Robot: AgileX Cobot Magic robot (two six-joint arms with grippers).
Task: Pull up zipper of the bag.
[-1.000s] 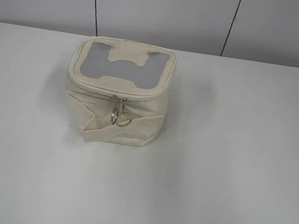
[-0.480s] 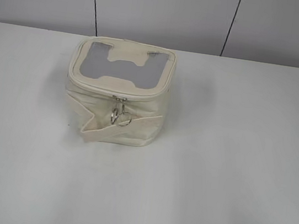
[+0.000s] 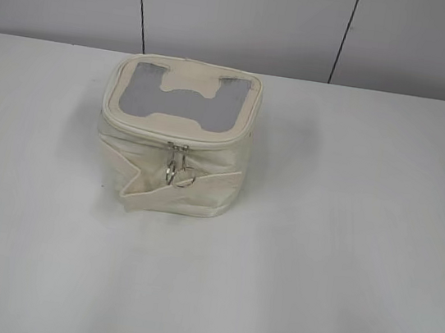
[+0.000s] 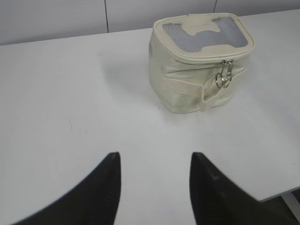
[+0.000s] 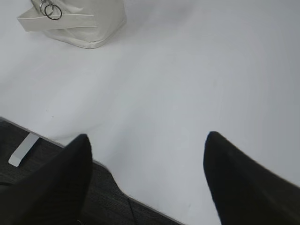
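Note:
The cream-white bag [image 3: 172, 139] stands on the white table, left of centre, lid up with its grey H-shaped panel. The zipper [image 3: 168, 137] runs round the lid rim; its silver pulls with a ring [image 3: 177, 168] hang on the front face. The flat strap [image 3: 156, 194] crosses the front. The bag also shows in the left wrist view [image 4: 199, 61] and, partly, in the right wrist view [image 5: 77, 21]. My left gripper [image 4: 154, 157] is open and empty, well short of the bag. My right gripper [image 5: 147, 138] is open and empty near the table's front edge. Neither arm shows in the exterior view.
The white table [image 3: 346, 233] stretches round the bag to a grey panelled wall [image 3: 243, 16] behind. In the right wrist view the table's front edge [image 5: 117, 180] drops to dark floor.

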